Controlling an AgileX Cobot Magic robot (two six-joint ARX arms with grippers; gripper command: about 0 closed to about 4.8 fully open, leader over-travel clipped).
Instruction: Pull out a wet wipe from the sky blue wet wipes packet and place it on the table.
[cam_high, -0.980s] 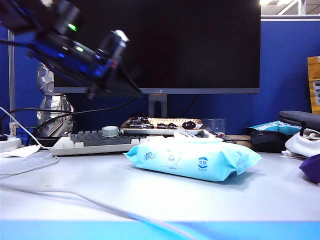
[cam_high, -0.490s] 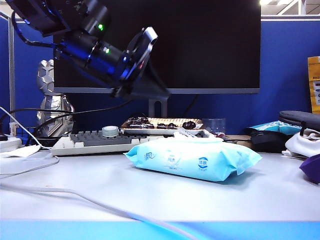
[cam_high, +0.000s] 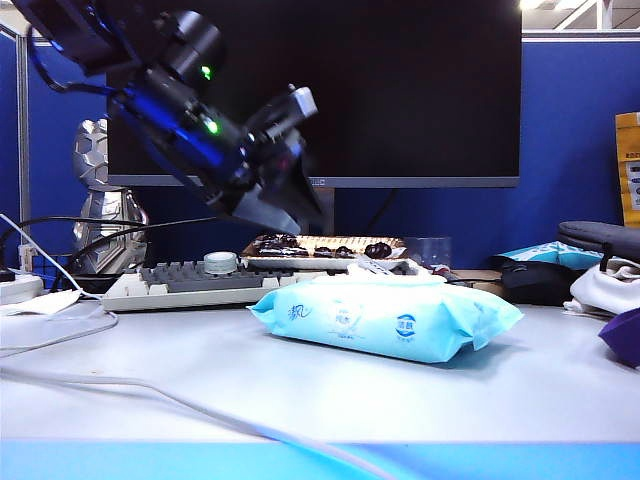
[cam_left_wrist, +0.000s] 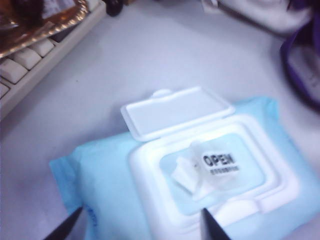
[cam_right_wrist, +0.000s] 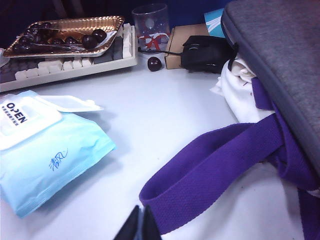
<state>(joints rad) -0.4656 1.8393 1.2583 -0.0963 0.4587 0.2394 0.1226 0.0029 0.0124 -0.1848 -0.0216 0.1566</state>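
Left wrist view — left tool (cam_left_wrist: 140, 227) open above "OPEN"-labelled sky blue wet wipes packet (cam_left_wrist: 100, 170); right tool (cam_right_wrist: 141, 225) closed

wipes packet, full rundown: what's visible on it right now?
The sky blue wet wipes packet is a soft, pillow-shaped plastic pack lying flat on the table. Its white hard lid is flipped open; an "OPEN" sticker is peeled up, a bit of wet wipe showing. Nothing touches it; the left gripper hovers open above.
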